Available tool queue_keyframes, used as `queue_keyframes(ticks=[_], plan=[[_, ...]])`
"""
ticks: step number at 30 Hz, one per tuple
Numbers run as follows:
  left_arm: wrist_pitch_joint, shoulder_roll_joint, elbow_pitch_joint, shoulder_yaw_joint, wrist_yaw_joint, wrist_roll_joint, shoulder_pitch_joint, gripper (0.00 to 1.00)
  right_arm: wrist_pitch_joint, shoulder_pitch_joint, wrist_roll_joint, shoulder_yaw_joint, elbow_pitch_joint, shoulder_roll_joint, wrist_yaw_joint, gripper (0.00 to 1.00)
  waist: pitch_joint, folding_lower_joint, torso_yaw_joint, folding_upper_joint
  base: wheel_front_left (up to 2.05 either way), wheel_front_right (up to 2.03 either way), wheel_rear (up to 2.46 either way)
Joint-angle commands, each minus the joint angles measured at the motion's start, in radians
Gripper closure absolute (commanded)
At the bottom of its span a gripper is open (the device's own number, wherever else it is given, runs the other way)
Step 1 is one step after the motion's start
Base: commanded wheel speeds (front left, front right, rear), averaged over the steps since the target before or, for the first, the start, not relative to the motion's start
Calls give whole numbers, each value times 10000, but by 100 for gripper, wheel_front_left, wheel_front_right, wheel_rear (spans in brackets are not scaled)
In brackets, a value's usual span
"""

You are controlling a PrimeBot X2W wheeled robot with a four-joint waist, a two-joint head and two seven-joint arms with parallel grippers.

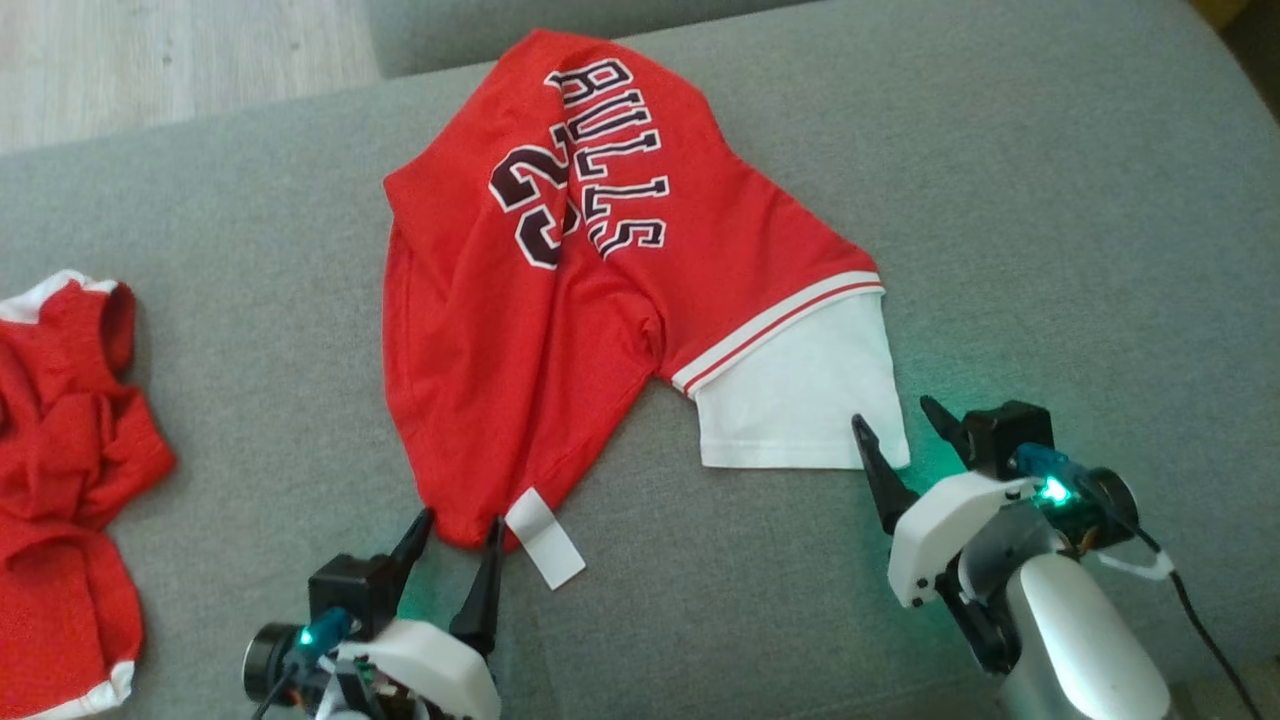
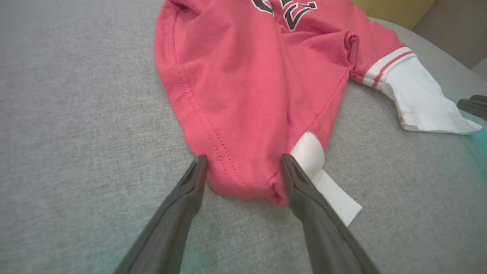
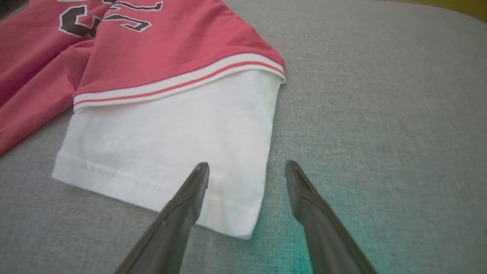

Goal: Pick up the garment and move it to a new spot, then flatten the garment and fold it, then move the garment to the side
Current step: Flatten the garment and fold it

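The garment (image 1: 560,300) is a red jersey with black-and-white lettering and white sleeves, lying rumpled on the grey cushion (image 1: 1000,200). My left gripper (image 1: 462,526) is open, its two fingers straddling the jersey's near red corner (image 2: 243,182) beside a white strip (image 2: 327,186). The right gripper (image 1: 897,420) is open at the near right corner of the white sleeve (image 1: 800,400). In the right wrist view the sleeve's corner (image 3: 232,205) lies between the right gripper (image 3: 246,171) fingers. In the left wrist view the left gripper (image 2: 243,163) brackets the red hem.
A second red garment with white trim (image 1: 60,480) lies bunched at the left edge of the cushion. Pale wooden floor (image 1: 150,60) shows past the cushion's far left. Bare grey fabric stretches to the right of the jersey. A dark cable (image 1: 1200,620) trails from the right wrist.
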State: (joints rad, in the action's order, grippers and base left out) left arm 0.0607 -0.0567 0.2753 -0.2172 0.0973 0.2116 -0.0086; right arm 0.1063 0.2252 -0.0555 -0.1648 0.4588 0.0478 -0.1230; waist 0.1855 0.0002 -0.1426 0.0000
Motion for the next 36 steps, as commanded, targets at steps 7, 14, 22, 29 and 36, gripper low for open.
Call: queue_keyframes(ticks=[7,14,22,29,36], plan=[[-74,-21,-127,154,77,295,-598,0,50,418,-197,-395,-38,25,-77,0,205,-2,48,0,0,0,0],[-21,-76,-83,257,-200,352,-448,0,55,400,-251,-478,100,25,-77,0,192,-2,42,0,0,0,0],[233,-181,-95,207,-316,404,-167,0,93,346,-237,-462,105,25,-77,0,221,-2,119,0,0,0,0],[434,-142,108,-1,-331,509,-380,0,299,471,-348,-724,66,24,-77,0,459,-2,72,0,0,0,0],[812,-124,480,-281,-214,674,-421,16,666,531,-584,-1220,202,24,-77,10,593,-2,5,0,0,0,0]])
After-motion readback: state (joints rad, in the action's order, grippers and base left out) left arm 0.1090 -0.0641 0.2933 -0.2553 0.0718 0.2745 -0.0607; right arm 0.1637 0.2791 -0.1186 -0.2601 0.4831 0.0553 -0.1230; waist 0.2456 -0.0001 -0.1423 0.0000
